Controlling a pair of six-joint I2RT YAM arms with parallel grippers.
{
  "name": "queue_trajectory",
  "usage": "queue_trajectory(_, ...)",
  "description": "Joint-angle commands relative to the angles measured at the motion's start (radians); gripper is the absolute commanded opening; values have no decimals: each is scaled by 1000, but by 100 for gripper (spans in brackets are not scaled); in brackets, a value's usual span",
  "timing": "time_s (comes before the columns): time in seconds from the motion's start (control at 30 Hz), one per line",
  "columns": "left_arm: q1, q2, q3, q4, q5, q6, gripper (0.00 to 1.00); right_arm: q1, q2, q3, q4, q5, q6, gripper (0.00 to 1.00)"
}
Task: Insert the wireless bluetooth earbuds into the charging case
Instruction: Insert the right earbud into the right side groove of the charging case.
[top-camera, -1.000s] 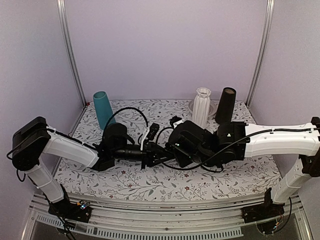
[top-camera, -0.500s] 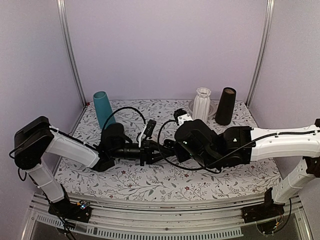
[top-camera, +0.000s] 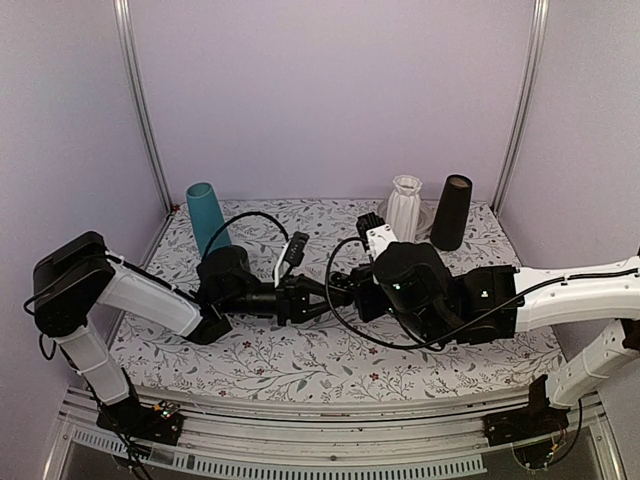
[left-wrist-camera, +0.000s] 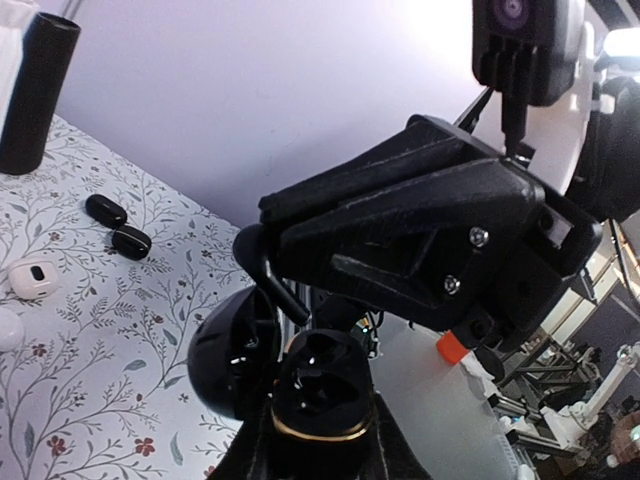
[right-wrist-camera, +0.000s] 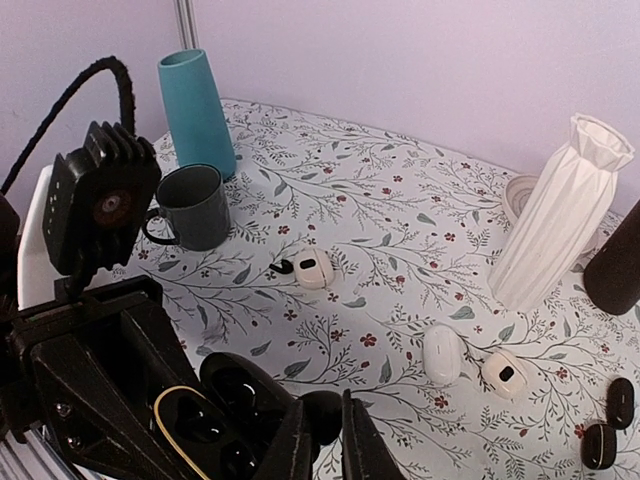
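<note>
Case open, aloft at centre, clamped in the left gripper.
Right gripper, jaws nearly shut, sits at the lid's edge; whether it pinches anything is unclear. Two black oval pieces lie on the table at right near a black cone; white cases, vase, mug and teal cup stand behind, toward the back wall.

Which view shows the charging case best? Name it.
Left wrist: the charging case sits close, lid open. Right wrist catches it at the bottom edge, partly cut off; top external barely shows it.
</note>
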Motion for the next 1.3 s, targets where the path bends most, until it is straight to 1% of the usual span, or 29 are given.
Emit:
queue_trajectory(0.0, 13, 24, -4, 147, 15, -92, 0, 1, -31, -26, 86, 11, -57, 11)
queue_trajectory(0.13, 20, 37, -14, 211, 4, -138, 0, 11, -36, -34, 108, 15, -79, 10)
queue_trajectory(0.5, 34, 31, -39, 243, -42, -141, 0, 21, -42, -33, 98, 16, -84, 11)
queue_trajectory(1.03, 35, 5, -54, 239, -74, -100, 0, 41, -16, -25, 95, -43, -98, 10)
queue_trajectory(1.27, 33, -15, -56, 232, -80, -57, 0, 43, -9, -16, 73, -62, -99, 11)
